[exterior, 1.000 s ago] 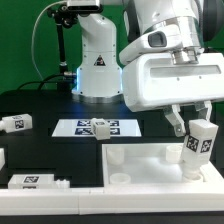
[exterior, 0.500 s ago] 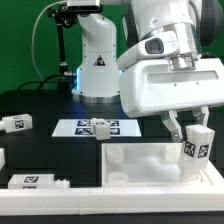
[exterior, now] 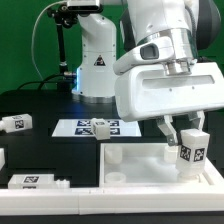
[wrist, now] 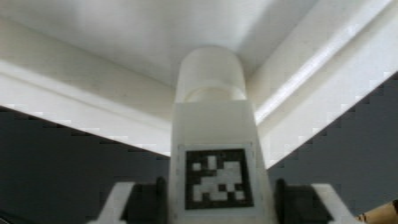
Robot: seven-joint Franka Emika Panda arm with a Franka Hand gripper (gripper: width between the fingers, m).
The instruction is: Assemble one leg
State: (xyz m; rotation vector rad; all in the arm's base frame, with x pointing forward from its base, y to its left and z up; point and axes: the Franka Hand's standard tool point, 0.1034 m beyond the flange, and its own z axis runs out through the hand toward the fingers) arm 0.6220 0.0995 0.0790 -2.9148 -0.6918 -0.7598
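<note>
My pincer (exterior: 188, 138), clamped on the leg (exterior: 192, 157), has shifted lower, toward the exterior view's left. Insertion step; next, I judge, let go of it in the tabletop (exterior: 140, 166) corner.

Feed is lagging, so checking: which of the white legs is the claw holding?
The upright leg at the exterior view's right, gripped by the claw; the other three lie loose, untouched.

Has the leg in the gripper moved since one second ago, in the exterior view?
Yes. The leg, held in the gripper, has gone a little toward the exterior view's left and lower, nearer the marker board.
</note>
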